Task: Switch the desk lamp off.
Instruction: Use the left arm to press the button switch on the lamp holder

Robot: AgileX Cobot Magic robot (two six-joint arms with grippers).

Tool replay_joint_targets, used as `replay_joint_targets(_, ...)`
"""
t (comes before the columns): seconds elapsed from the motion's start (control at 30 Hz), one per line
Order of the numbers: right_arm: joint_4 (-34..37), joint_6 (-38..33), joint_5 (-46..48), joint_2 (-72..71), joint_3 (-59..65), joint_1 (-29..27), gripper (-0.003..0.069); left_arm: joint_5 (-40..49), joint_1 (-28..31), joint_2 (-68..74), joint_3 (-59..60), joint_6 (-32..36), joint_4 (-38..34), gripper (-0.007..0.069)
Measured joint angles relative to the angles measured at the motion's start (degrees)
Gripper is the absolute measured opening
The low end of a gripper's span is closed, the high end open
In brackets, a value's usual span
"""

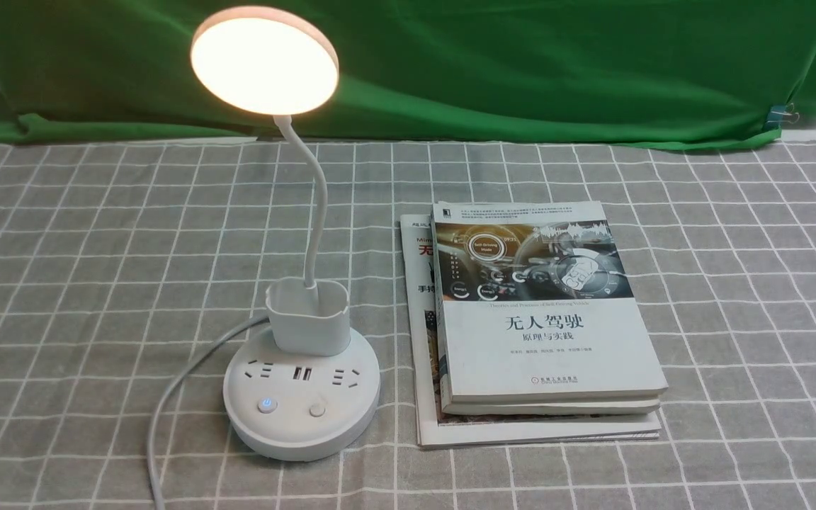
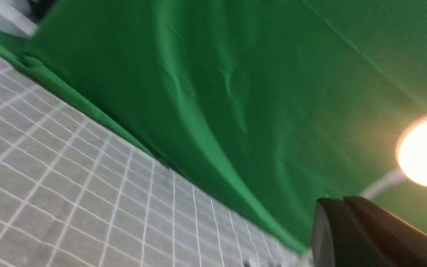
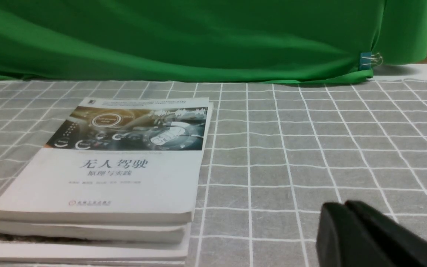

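Counter (image 1: 61, 234) under grey checked cloth, backed by green drape (image 1: 557, 64) pinned at far right corner by small clip (image 1: 780, 115). Stack of books (image 1: 542, 333) right of centre, flat, covers up, near desk lamp (image 1: 302, 428) but apart from it; judged no obstacle to a reach from above or from the left.

Desk lamp on left half of counter, upright and lit. Round head (image 1: 265, 60) glowing warm, raised high on bent neck (image 1: 321, 205) and faced toward the robot's side, keeping the space over the base open. Cup holder (image 1: 307, 315) seated at rear of round base (image 1: 355, 414), sockets in front of it, buttons nearest the robot; layout judged favourable for a downward press. White cord (image 1: 152, 439) trailing from base toward near left edge, clear of the buttons.

Left hand (image 2: 343, 203) seen only in own wrist view as a dark tip, fingers apparently pressed together, pointed toward the drape with lamp head at edge of view. Right hand (image 3: 347, 207) likewise pressed together, low over bare cloth, right of the books. Neither hand in front view.

Two buttons on base: left button (image 1: 266, 405) showing blue glow, right button (image 1: 318, 409) plain. Unable to tell which of the two governs the light. Task not yet done.
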Motion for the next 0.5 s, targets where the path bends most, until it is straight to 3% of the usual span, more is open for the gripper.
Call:
replay_joint_targets(0.2,0.0,0.0,0.0,0.0,0.0,0.0,0.0036,23.41,0.0,14.88,-17.99,0.82,9.76,0.0001)
replay_joint_targets(0.4,0.0,0.0,0.0,0.0,0.0,0.0,0.0036,46.9,0.0,35.3,-32.44,11.94,11.45,0.0001)
replay_joint_targets(0.5,0.0,0.0,-0.05,0.0,0.0,0.0,0.0036,52.68,-0.67,43.05,-36.18,13.37,11.4,0.0001)
